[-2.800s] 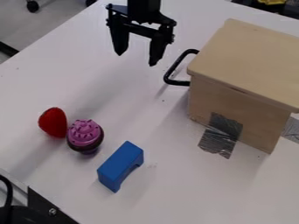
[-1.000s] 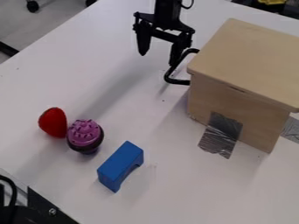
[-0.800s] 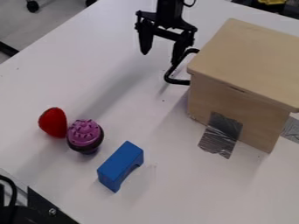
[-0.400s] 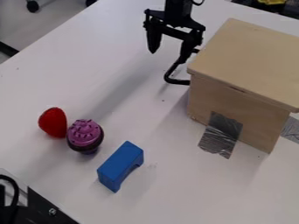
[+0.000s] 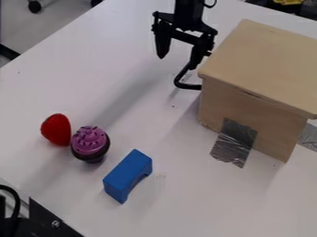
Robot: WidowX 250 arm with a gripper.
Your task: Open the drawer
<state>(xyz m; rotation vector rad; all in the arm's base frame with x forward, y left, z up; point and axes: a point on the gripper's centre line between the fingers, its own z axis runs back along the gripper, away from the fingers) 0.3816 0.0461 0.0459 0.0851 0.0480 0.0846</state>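
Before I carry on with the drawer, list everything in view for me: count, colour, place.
Wooden box: one, pale tan, right side
Handle: one, black, box's left side
Tape: two pieces, silver-grey, box's near side and right edge
Strawberry: one, red, left
Cupcake: one, purple and dark brown, right beside strawberry
Block: one, blue, lower centre
Table: one, white, beneath these
Wheels: two, black, top left
Hardware: black, lower-left corner
Yellow item: one, top right
Arm: one, black, top centre
Pincer: one, black, open, by handle
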